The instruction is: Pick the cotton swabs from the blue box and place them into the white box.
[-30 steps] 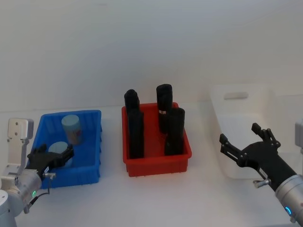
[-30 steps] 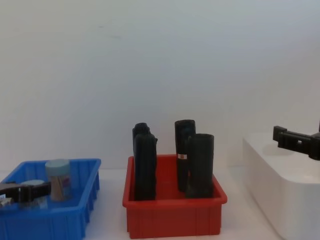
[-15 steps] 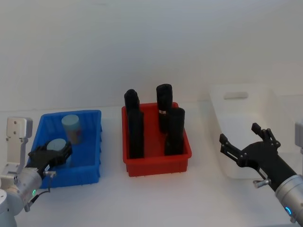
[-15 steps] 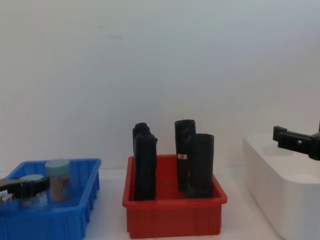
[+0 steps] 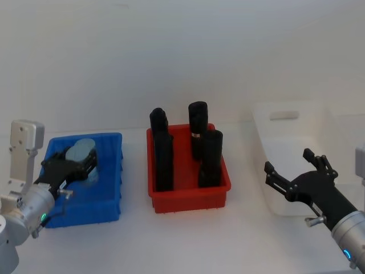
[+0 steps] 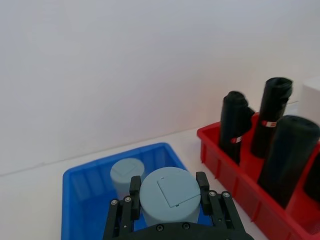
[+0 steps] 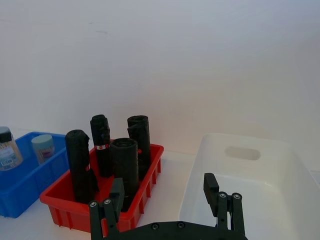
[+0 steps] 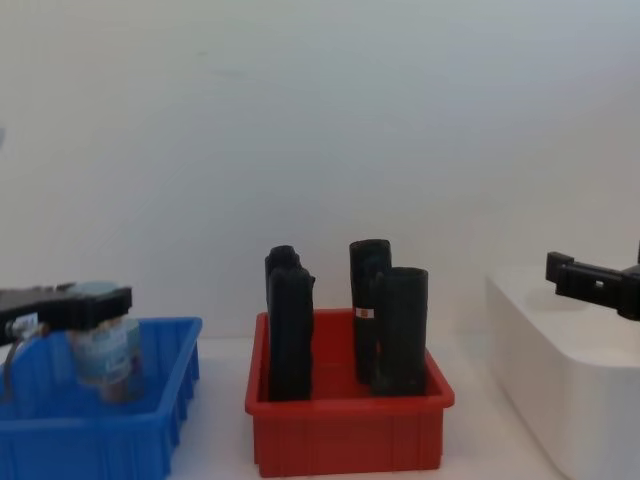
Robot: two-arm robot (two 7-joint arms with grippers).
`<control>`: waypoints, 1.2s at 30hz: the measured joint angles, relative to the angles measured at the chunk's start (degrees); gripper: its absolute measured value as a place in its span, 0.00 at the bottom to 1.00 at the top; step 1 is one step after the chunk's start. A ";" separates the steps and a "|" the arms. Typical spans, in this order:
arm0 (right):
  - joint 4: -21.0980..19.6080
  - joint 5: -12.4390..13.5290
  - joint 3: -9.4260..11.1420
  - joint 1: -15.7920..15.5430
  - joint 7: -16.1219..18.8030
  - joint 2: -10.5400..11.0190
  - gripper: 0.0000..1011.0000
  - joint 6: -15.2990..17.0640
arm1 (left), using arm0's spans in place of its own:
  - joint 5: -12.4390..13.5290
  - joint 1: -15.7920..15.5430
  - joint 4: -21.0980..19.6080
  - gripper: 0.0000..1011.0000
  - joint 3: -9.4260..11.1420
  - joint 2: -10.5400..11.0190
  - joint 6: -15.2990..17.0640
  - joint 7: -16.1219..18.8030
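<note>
Cotton swabs jar [image 6: 169, 197], pale blue lid up, sits clamped between the fingers of the left gripper [image 5: 73, 165], which is closed on its sides. In the chest view the jar hangs above the floor of the blue box [image 5: 85, 214], at about rim height, so the step in hand reads as the lift out of the bin. A second jar [image 6: 126, 172] stands in the blue box just behind the held one.

The right gripper [image 5: 288, 161] hovers near the front of the white box [image 7: 280, 145] with its fingers spread wide and nothing between them.

The next move probably calls for raising the jar fully clear of the blue rim, then carrying it across to the white box. The red bin [image 5: 188, 200] lies between the two boxes, and its tall black cylinders [image 5: 211, 157] stand well above its walls, so the carry would need to pass over or in front of them. The white box looks deep, so a low release should keep the jar from tumbling.

Everything rests on a plain white table [image 5: 188, 245], with a bare white wall [image 5: 182, 57] behind
</note>
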 joint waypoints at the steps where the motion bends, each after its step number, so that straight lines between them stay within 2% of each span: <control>1: 0.00 0.00 0.00 0.00 0.00 0.00 0.99 0.00 | 0.12 0.05 -0.58 0.66 -0.03 0.09 0.20 -0.25; 7: 0.00 0.00 0.00 0.00 0.00 0.00 0.99 0.00 | 0.91 0.19 -4.55 0.66 -0.16 0.64 2.04 -2.47; 17: 0.00 0.00 0.00 0.00 0.00 0.00 0.99 0.00 | 1.57 -0.42 -11.22 0.66 -0.05 1.13 6.70 -8.24; 27: 0.00 0.00 0.00 0.00 0.00 0.00 0.99 0.00 | 1.57 -1.80 -14.63 0.66 0.81 0.58 10.18 -14.22; 36: 0.00 0.00 0.00 0.00 0.00 0.00 0.99 0.00 | 1.89 -3.52 -15.65 0.66 2.08 -0.67 12.45 -19.45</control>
